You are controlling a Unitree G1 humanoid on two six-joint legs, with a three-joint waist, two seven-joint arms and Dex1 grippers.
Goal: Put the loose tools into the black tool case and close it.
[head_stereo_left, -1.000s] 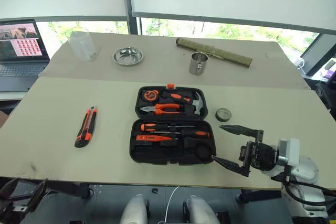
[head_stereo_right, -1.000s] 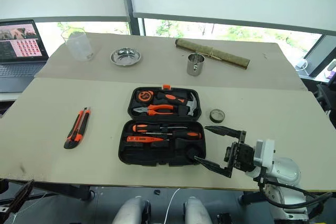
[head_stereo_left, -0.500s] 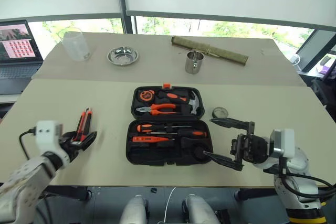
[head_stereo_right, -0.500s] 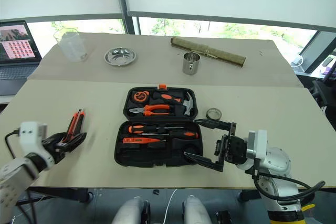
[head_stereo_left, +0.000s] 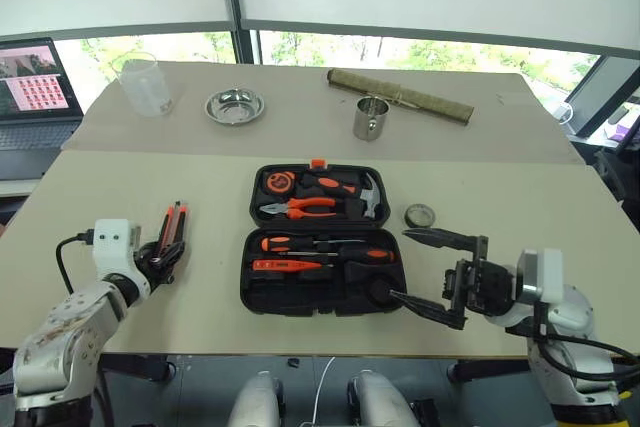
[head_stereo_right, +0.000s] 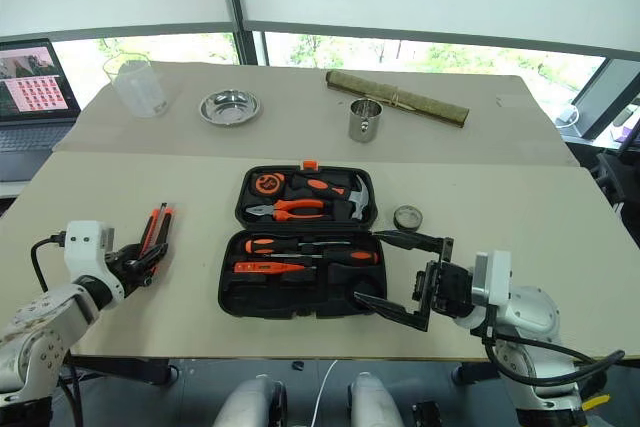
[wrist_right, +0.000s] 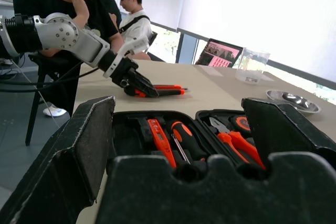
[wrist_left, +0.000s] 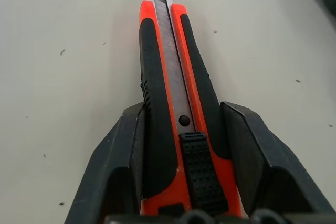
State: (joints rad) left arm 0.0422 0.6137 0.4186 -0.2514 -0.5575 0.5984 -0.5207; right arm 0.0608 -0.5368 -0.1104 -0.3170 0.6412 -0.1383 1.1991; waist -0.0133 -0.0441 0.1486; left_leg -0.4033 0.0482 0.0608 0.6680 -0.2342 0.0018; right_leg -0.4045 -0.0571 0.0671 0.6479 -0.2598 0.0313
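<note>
- Orange-and-black utility knife (head_stereo_left: 171,232) lies on counter (head_stereo_left: 100,197), left of frame; left claw (wrist_left: 184,145) straddles its handle, contact unclear.
- Black tool case (head_stereo_left: 320,237), centre, open; screwdrivers (head_stereo_left: 325,252) seated.
- Tape roll (head_stereo_left: 420,215) remains outside; right claw (head_stereo_left: 432,269) spread wide, empty.

utility knife (wrist_left: 178,108) flat on table (wrist_left: 63,35) | left gripper (wrist_left: 184,145) fingers flank its handle

The utility knife (head_stereo_left: 170,234) lies left of the open tool case (head_stereo_left: 320,239); the tape roll (head_stereo_left: 421,215), seemingly, just right.

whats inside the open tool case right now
The tool case holds screwdrivers in its near half, pliers and a hammer in its far half; its near-right corner is hidden by the right pincer.
</note>
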